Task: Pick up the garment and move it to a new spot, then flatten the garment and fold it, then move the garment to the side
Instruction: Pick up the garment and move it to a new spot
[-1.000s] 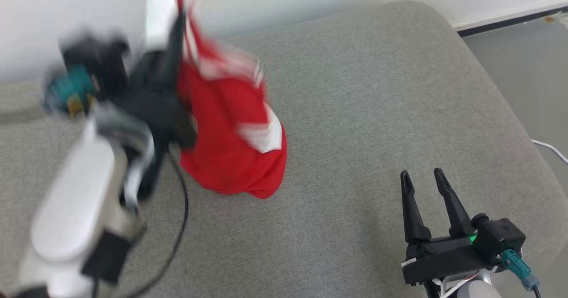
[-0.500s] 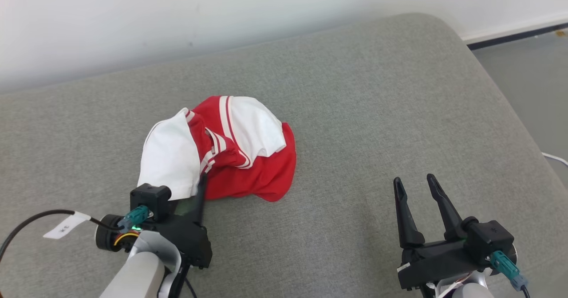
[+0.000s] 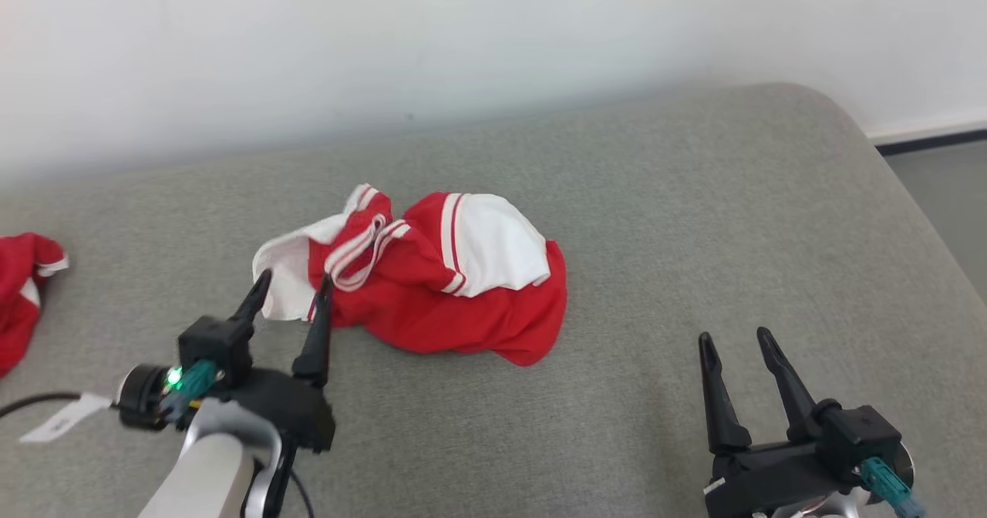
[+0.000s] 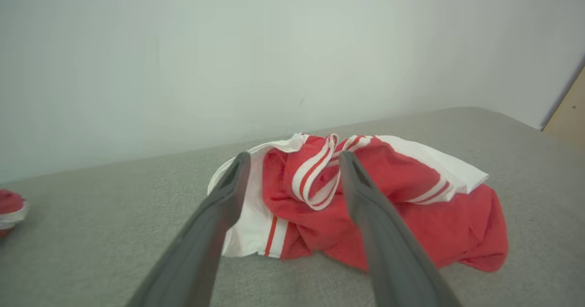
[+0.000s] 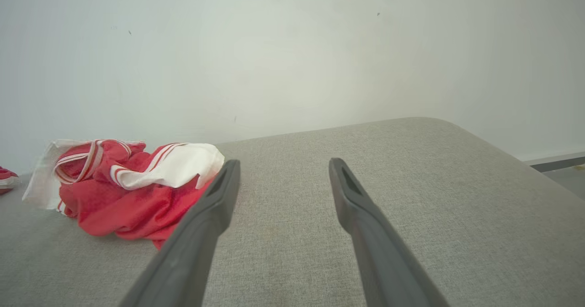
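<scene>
Garment (image 3: 463, 310) in crumpled heap, shape unclear

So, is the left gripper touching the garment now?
Cannot tell. In the head view the open left gripper frames a white corner of the garment; the left wrist view also shows overlap; neither shows contact or a gap plainly.

Plain indoor room: grey padded surface (image 3: 694, 217), white wall (image 3: 463, 40)

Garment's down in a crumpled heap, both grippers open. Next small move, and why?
Probably bring the right gripper over to the red right edge of the garment: the heap lies bunched on the cushion, the open left gripper sits at its white corner, so both could spread it.
</scene>
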